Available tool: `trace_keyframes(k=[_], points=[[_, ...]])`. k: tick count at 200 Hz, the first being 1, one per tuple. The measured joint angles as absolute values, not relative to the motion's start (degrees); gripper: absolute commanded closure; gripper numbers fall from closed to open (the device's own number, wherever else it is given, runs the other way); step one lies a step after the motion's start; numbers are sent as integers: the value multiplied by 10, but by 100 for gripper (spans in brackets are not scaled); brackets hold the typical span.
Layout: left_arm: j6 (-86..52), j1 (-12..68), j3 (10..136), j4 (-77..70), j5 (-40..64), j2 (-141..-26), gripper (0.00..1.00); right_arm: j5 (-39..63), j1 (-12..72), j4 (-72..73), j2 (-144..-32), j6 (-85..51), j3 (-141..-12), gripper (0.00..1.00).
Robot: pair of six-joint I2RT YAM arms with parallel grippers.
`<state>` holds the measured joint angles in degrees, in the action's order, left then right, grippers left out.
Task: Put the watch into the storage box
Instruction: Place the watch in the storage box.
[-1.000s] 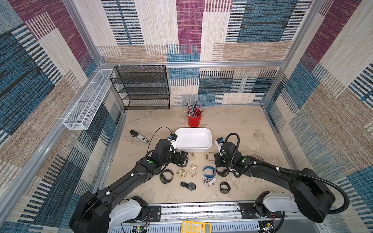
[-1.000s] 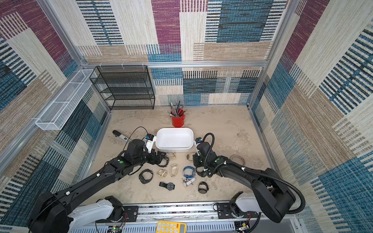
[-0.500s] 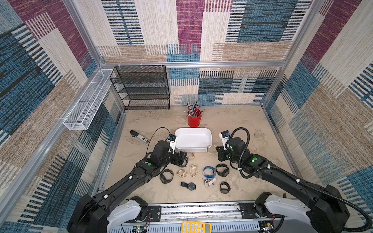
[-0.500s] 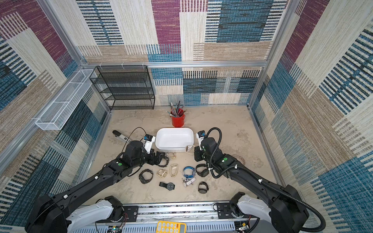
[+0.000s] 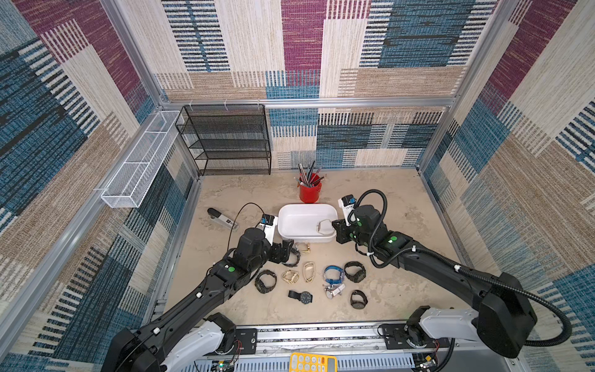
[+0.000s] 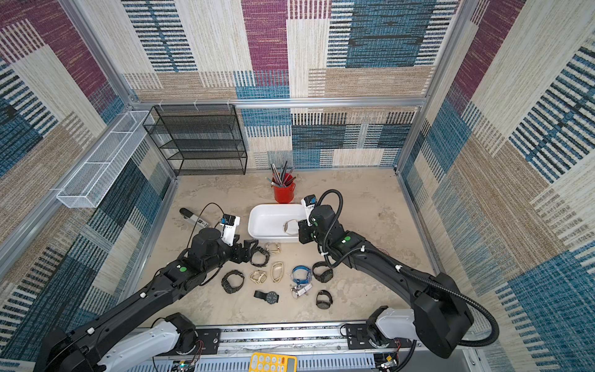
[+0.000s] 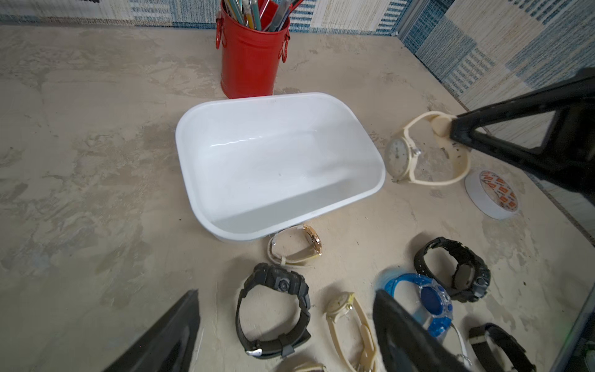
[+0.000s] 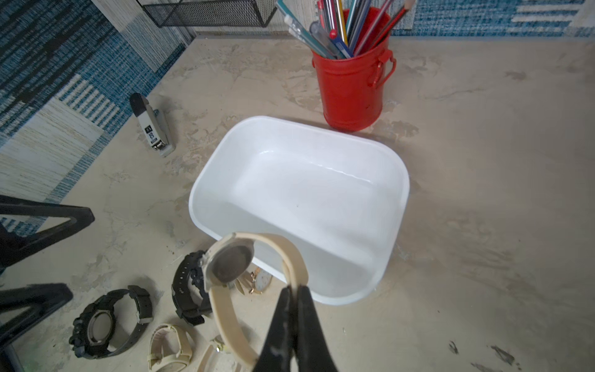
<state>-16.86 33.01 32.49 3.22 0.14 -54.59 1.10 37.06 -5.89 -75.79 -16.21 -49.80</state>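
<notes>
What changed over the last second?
The right gripper, shut on the cream watch, carried it away from the other watches to the storage box's right end, held aloft. The left gripper stayed open at the black watch. Box, red cup and other watches did not move.

Cream watch [image 8: 230, 264], round case with looped strap, strap pinched in the right gripper [image 8: 293, 290], hangs aloft at the right-end rim of the storage box [image 8: 306, 199], a white shallow rounded-rectangular open-top tub standing upright on the tabletop [image 8: 483, 225].
</notes>
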Motion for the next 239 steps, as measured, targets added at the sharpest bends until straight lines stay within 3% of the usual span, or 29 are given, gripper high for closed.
trace_keyframes(k=[101,239], points=[[-181,330,300,50,-61,-497,12,50,372,-7,-977,-142,-639,100],[-194,330,276,84,-88,-475,11,23,397,25,-1176,-156,-758,100]])
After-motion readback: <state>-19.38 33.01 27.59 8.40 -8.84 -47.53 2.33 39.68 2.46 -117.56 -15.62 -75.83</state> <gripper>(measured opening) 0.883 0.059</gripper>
